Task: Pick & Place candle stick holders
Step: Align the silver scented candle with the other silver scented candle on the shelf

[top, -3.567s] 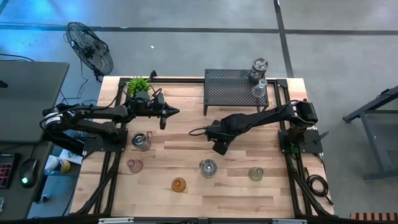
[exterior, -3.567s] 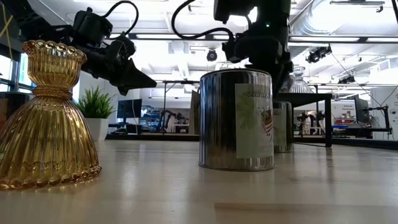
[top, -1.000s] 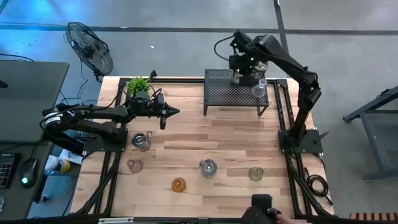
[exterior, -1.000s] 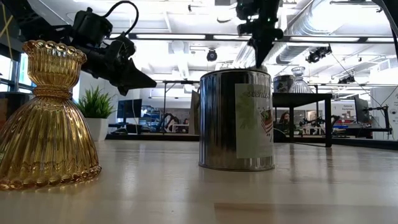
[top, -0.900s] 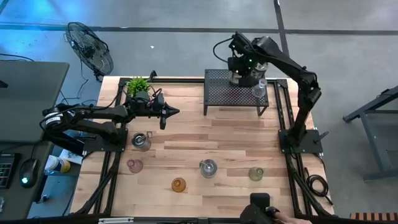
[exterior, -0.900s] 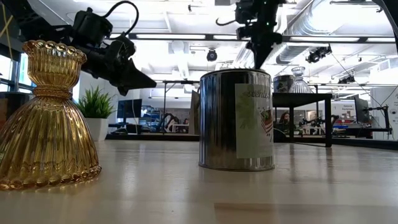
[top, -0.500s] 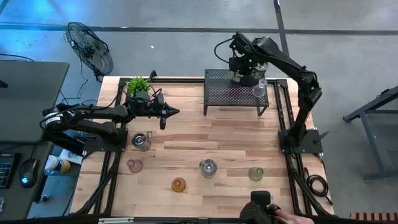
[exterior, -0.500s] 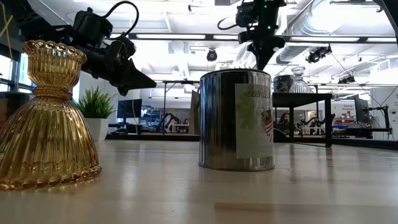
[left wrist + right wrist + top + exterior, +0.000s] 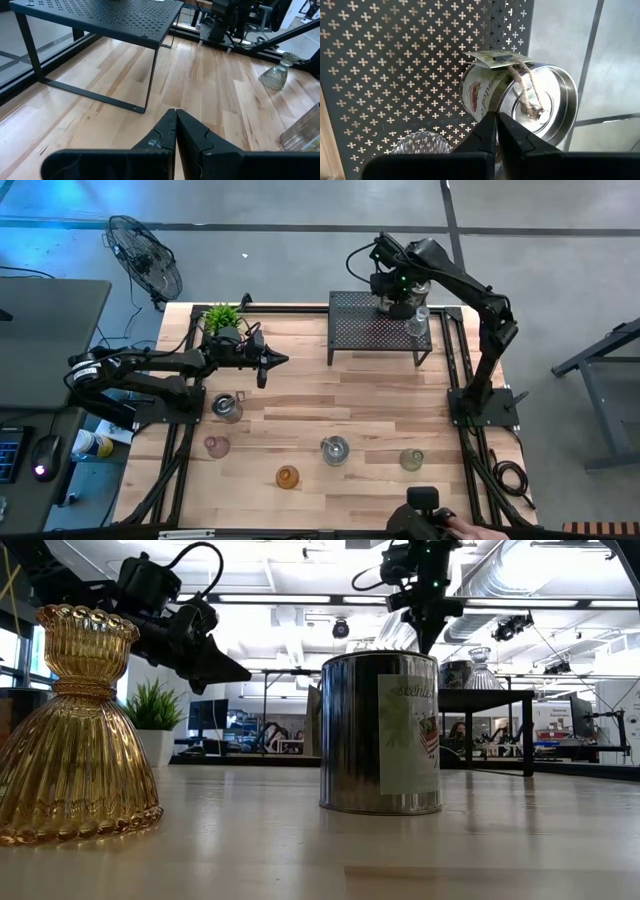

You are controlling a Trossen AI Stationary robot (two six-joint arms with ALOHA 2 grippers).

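Observation:
Several candle stick holders stand on their bases on the wooden table: a silvery one (image 9: 228,406), a pink one (image 9: 216,446), an amber one (image 9: 287,477), a silvery tin-like one (image 9: 334,450) and a greenish one (image 9: 411,460). A clear glass holder (image 9: 418,321) and a silvery tin with a twine tag (image 9: 520,100) stand on the black mesh rack (image 9: 360,330). My right gripper (image 9: 495,120) hangs shut over the rack, pointing down above the tin, with nothing between its fingers. My left gripper (image 9: 283,360) waits shut above the table's far left.
A green potted plant (image 9: 222,317) stands at the far left corner, beside my left arm. A person's hand (image 9: 455,525) with a dark object shows at the table's near edge. Bare wood lies between the rack and the row of holders.
My right gripper has shut and risen from low over the middle of the table to above the rack. The hand at the near edge has come a little farther into view.

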